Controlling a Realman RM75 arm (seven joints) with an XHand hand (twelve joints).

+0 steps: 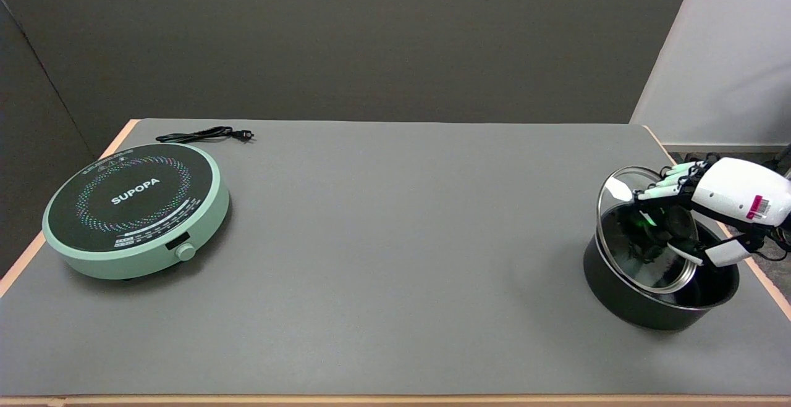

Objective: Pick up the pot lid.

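Right hand (692,215) fingers curled, gripping a knob.
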